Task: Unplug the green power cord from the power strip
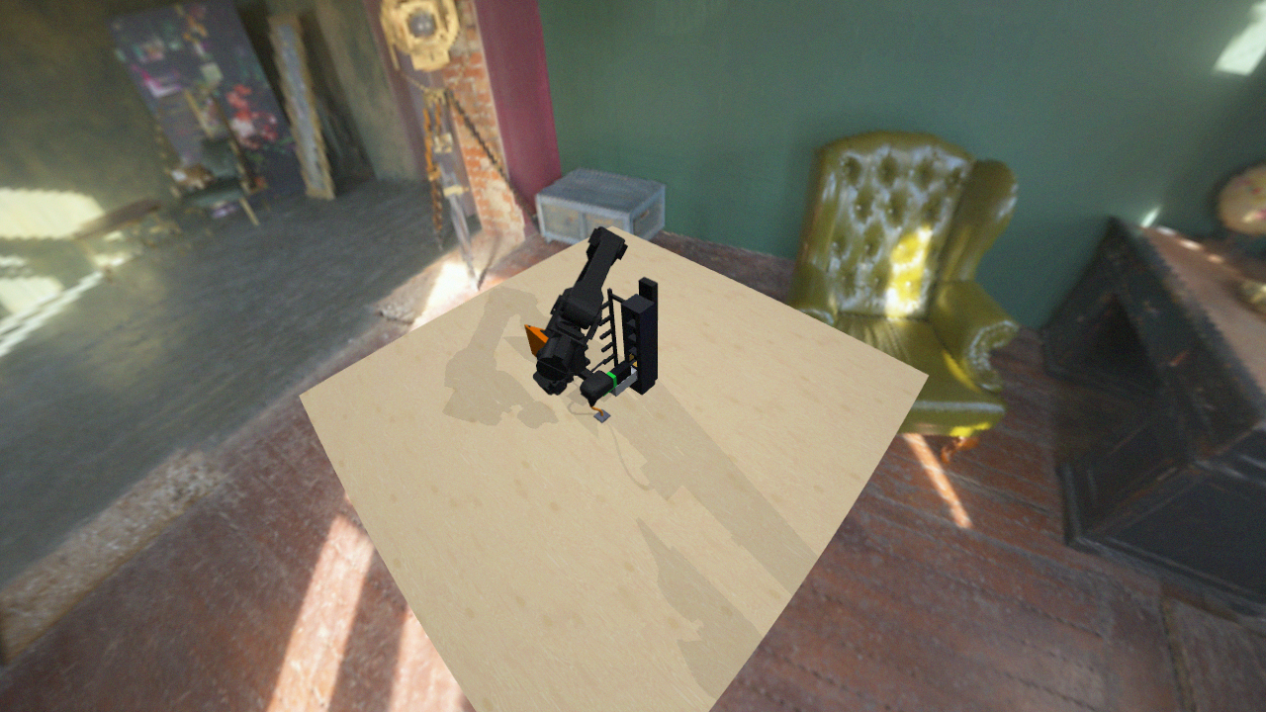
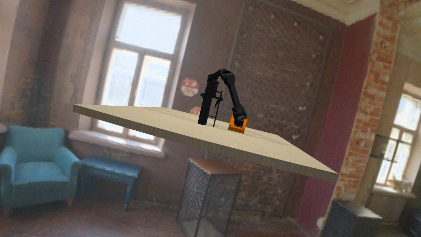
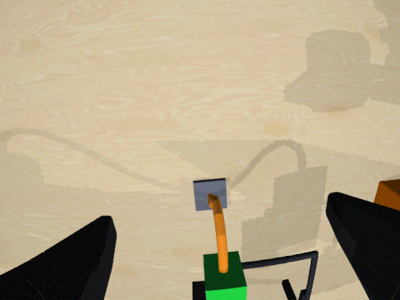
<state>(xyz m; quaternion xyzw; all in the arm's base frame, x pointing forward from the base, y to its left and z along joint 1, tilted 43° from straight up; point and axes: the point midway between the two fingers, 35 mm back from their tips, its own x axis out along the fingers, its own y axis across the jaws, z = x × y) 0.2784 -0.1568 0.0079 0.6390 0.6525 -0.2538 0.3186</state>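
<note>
now tool [image 3: 222, 262] spread wide, boxy green plug [image 3: 225, 297] between fingers, untouched.

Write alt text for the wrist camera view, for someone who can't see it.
Two black gripper fingers stand wide apart on either side of a green plug, touching nothing. An orange cord runs from the plug to a small grey square on the wooden table.
</note>
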